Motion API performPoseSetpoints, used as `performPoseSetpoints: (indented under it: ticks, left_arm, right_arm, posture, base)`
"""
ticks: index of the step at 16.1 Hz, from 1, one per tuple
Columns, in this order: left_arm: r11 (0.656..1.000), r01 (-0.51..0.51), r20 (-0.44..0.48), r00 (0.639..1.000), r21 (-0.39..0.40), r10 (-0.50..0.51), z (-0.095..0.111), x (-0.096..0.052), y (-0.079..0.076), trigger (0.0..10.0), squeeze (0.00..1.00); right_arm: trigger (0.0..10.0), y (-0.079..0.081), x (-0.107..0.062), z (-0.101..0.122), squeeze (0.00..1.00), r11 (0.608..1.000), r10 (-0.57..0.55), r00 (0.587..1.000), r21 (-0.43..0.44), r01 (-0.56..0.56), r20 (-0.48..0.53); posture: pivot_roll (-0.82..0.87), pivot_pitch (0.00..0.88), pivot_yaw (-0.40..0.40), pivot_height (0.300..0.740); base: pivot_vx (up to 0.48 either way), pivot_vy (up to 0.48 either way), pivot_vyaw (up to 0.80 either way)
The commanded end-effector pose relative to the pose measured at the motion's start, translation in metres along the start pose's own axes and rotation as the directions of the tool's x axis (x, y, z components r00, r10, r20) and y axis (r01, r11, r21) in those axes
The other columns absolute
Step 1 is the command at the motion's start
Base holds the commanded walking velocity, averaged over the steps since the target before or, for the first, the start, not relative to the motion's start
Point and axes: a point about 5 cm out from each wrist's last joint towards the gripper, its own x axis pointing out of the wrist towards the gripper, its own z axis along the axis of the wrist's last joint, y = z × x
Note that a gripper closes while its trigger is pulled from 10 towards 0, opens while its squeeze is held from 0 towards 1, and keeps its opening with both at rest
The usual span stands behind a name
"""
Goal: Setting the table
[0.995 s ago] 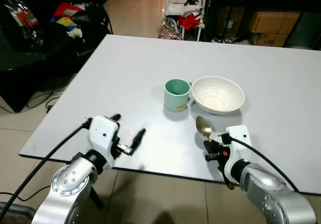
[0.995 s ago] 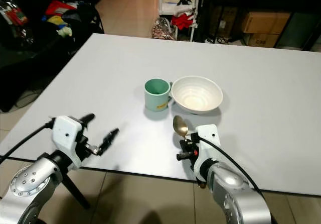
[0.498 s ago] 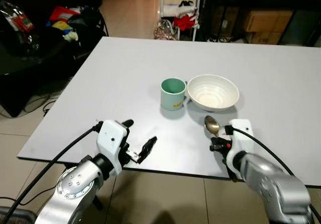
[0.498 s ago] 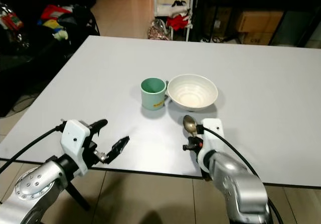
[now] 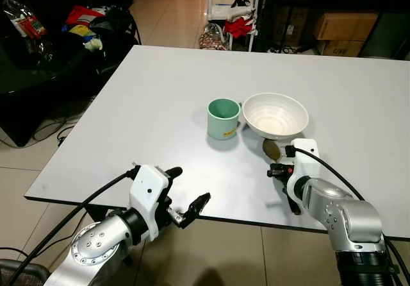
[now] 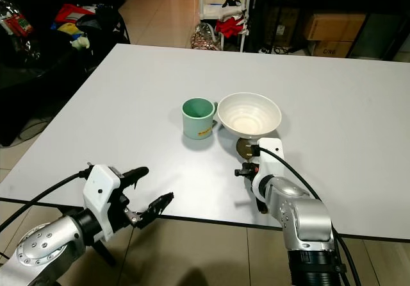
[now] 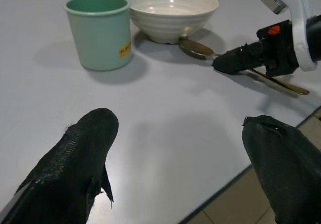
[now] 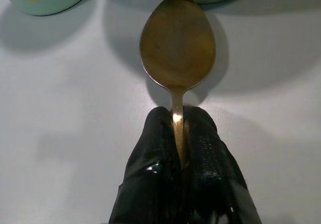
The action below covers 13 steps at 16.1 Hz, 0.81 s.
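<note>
A mint-green mug point(image 5: 224, 119) and a white bowl point(image 5: 275, 115) stand side by side in the middle of the white table point(image 5: 160, 87). My right gripper point(image 5: 277, 170) is shut on the handle of a gold spoon point(image 8: 177, 48), held low over the table. The spoon's head lies close against the bowl's near side, just right of the mug. The handle's tail sticks out behind the gripper short of the table's front edge. My left gripper point(image 5: 188, 186) is open with nothing between its fingers, hovering at the table's front edge, left of the mug.
Left of the table is a dark sofa piled with bags and clothes point(image 5: 83, 29). Behind it stand a white rack with red cloth point(image 5: 240, 23) and cardboard boxes point(image 5: 339, 26) on dark shelving. Tiled floor runs under the front edge.
My right gripper has carried the spoon forward, and its head is now beside the bowl's base. My left gripper has drawn back to the front edge and shifted right.
</note>
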Motion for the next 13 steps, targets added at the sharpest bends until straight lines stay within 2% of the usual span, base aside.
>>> performPoseSetpoints:
  ticks: [1, 2, 3, 4, 8, 10, 11, 12, 13]
  left_arm:
    - [1.0, 0.009, 0.003, 1.0, 0.018, -0.009, 0.004, -0.001, 0.0, 10.0, 0.0]
    - [1.0, 0.009, 0.002, 1.0, 0.02, -0.01, 0.004, -0.002, 0.0, 10.0, 0.0]
    - [1.0, 0.01, 0.0, 1.0, 0.022, -0.01, 0.005, -0.002, 0.0, 10.0, 0.0]
    - [1.0, 0.01, 0.001, 1.0, 0.022, -0.01, 0.005, -0.001, 0.001, 10.0, 0.0]
    - [1.0, 0.007, 0.003, 1.0, 0.026, -0.007, 0.006, 0.0, 0.001, 10.0, 0.0]
    - [0.999, -0.025, 0.005, 1.0, 0.044, 0.025, 0.006, 0.0, 0.003, 10.0, 0.0]
    - [0.998, -0.048, 0.011, 0.999, 0.049, 0.048, 0.006, 0.0, 0.005, 10.0, 0.0]
    - [0.994, -0.093, 0.023, 0.996, 0.05, 0.092, 0.008, -0.002, 0.009, 10.0, 0.0]
    - [0.994, -0.104, 0.033, 0.994, 0.043, 0.102, 0.01, -0.004, 0.009, 10.0, 0.0]
  right_arm:
    - [10.0, -0.005, 0.003, -0.001, 0.0, 0.999, -0.031, 0.999, 0.018, 0.031, -0.012]
    - [10.0, -0.005, 0.005, -0.001, 0.0, 0.999, -0.033, 0.999, 0.024, 0.033, -0.009]
    - [10.0, -0.005, 0.006, -0.002, 0.12, 0.999, -0.037, 0.999, 0.028, 0.038, -0.009]
    - [10.0, -0.005, 0.006, -0.002, 1.0, 0.999, -0.037, 0.999, 0.03, 0.037, -0.008]
    - [10.0, -0.004, 0.003, -0.001, 1.0, 0.999, -0.038, 0.999, 0.036, 0.038, 0.008]
    - [10.0, 0.001, -0.004, 0.0, 1.0, 0.999, -0.03, 0.999, 0.017, 0.03, 0.026]
    - [10.0, 0.006, -0.011, 0.0, 1.0, 1.0, -0.019, 0.999, 0.003, 0.019, 0.038]
    - [10.0, 0.014, -0.028, 0.001, 1.0, 0.999, -0.005, 0.998, -0.043, 0.008, 0.07]
    - [10.0, 0.018, -0.036, 0.003, 1.0, 0.999, 0.008, 0.995, -0.046, -0.004, 0.096]
  posture:
    - [0.03, 0.0, 0.02, 0.74]
    - [0.03, 0.0, 0.021, 0.74]
    - [0.03, 0.0, 0.022, 0.74]
    - [0.03, 0.0, 0.022, 0.74]
    - [0.03, 0.0, 0.024, 0.74]
    - [0.04, 0.0, 0.021, 0.74]
    - [0.04, 0.0, 0.021, 0.74]
    - [0.04, 0.0, 0.022, 0.74]
    - [0.04, 0.0, 0.027, 0.74]
  base:
    - [0.0, 0.0, 0.0]
    - [0.0, 0.0, 0.0]
    - [0.0, 0.0, 0.0]
    - [0.0, 0.0, 0.0]
    - [0.0, 0.0, 0.0]
    - [0.0, 0.0, 0.0]
    - [0.0, 0.0, 0.0]
    - [0.0, 0.0, 0.0]
    - [0.0, 0.0, 0.0]
